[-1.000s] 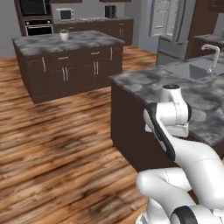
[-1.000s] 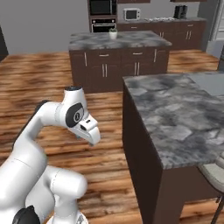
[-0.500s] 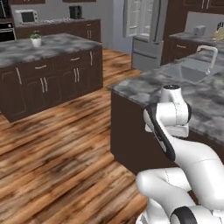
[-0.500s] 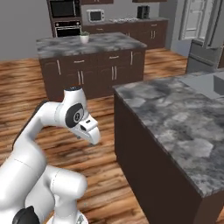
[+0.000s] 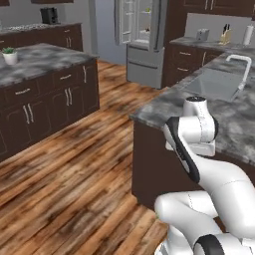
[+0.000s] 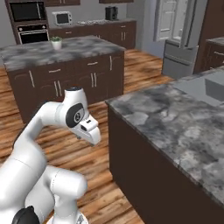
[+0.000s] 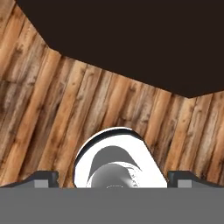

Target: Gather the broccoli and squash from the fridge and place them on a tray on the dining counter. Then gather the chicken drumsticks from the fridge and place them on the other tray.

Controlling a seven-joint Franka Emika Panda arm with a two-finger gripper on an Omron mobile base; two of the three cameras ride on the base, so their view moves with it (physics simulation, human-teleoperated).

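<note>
Fridge [image 5: 142,42] nearer now; no legible writing.

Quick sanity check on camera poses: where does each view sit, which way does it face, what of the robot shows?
Left base view: behind the arm's left, facing the tall grey French-door fridge across the wooden floor; white arm lower right.
Right base view: behind the arm's right, facing the long grey marbled dining counter; white arm lower left.
Hand view: on the hand, looking down at the floor and the counter's dark brown base; open end effector at the bottom.
Both base views share fridge, counter and dark island.
</note>
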